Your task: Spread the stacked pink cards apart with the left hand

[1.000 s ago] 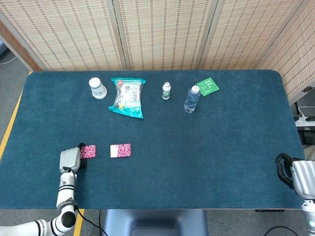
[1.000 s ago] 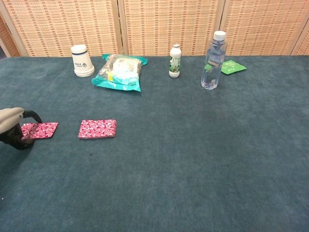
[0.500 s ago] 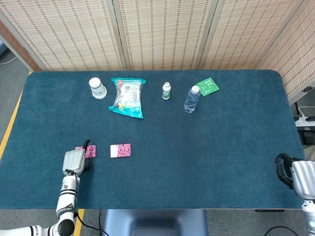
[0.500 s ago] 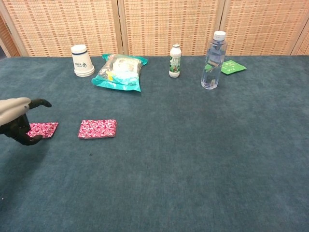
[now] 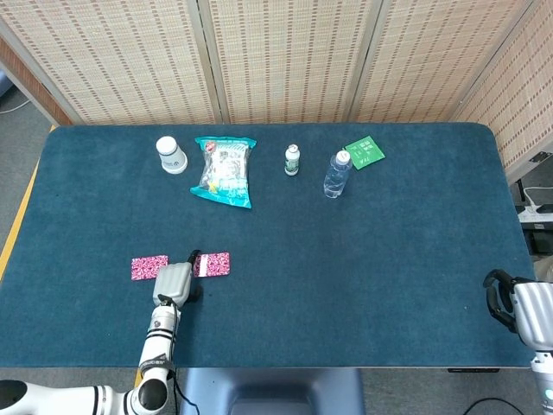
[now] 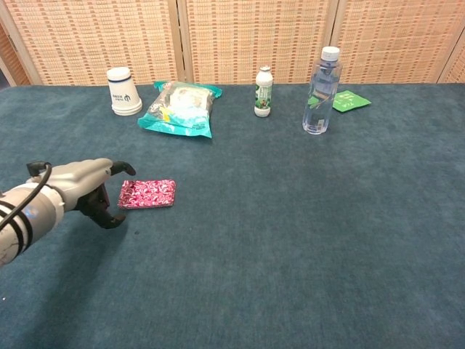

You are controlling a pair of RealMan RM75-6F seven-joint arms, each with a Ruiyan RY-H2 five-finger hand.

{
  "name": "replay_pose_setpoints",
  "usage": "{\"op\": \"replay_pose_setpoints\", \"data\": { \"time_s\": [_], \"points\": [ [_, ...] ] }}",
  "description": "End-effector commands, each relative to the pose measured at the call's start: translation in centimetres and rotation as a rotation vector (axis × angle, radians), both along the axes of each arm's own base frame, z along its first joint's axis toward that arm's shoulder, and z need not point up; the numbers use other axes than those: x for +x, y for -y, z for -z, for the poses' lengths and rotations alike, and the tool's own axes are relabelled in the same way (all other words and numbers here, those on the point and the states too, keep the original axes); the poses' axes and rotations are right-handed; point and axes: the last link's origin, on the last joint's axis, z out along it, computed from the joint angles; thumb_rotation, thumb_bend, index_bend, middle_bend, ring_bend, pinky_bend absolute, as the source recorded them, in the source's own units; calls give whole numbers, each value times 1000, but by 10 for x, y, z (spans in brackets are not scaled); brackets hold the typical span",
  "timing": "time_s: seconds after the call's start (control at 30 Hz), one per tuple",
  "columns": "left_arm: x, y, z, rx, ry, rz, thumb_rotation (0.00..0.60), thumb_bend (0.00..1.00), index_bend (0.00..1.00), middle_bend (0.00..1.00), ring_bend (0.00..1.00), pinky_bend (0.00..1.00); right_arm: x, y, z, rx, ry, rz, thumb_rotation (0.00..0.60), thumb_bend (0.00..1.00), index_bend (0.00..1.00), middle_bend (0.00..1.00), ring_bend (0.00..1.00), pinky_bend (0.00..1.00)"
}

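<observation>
Two pink patterned cards lie apart near the table's front left. The left card (image 5: pixel 149 267) lies bare in the head view; in the chest view my arm hides it. The right card (image 5: pixel 213 264) (image 6: pixel 147 193) lies flat just right of my left hand (image 5: pixel 175 281) (image 6: pixel 98 193). That hand hovers at this card's left end, fingers apart and holding nothing; whether it touches the card I cannot tell. My right hand (image 5: pixel 518 308) hovers over the table's front right corner, only partly seen.
Along the back stand a white cup (image 5: pixel 171 155) (image 6: pixel 123 91), a teal snack bag (image 5: pixel 225 170) (image 6: pixel 182 107), a small bottle (image 5: pixel 292 160) (image 6: pixel 263 91), a water bottle (image 5: pixel 337 175) (image 6: pixel 320 91) and a green packet (image 5: pixel 365 153) (image 6: pixel 351 100).
My left hand lifted off the left card and moved right, to the left end of the right card. The left card now lies uncovered. The right hand stayed put.
</observation>
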Motion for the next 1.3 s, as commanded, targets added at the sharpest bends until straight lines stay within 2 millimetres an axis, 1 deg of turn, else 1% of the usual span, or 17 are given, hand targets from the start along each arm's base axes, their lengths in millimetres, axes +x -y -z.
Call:
{"op": "replay_pose_setpoints", "data": {
  "time_s": [0.03,0.33,0.57,0.93,1.3],
  "points": [
    [6,-4,5,11,1,-6,600,377,119,1000,1000,1000,0,0,0,1,0,0,600,539,995,869,773,954],
    [16,-7,16,28,-5,-25,600,377,116,1000,1000,1000,0,0,0,2,4,-3,600,539,995,869,773,955],
    [18,-13,22,40,-10,-34,600,378,155,1000,1000,1000,0,0,-1,4,4,-3,600,538,995,869,773,954],
    [19,-19,26,41,-13,-43,600,418,194,1000,1000,1000,0,0,0,9,0,-1,600,539,995,869,773,954],
    [20,-21,26,39,-20,-45,600,419,203,1000,1000,1000,0,0,0,9,-1,-1,600,539,995,869,773,954]
  ]
}}
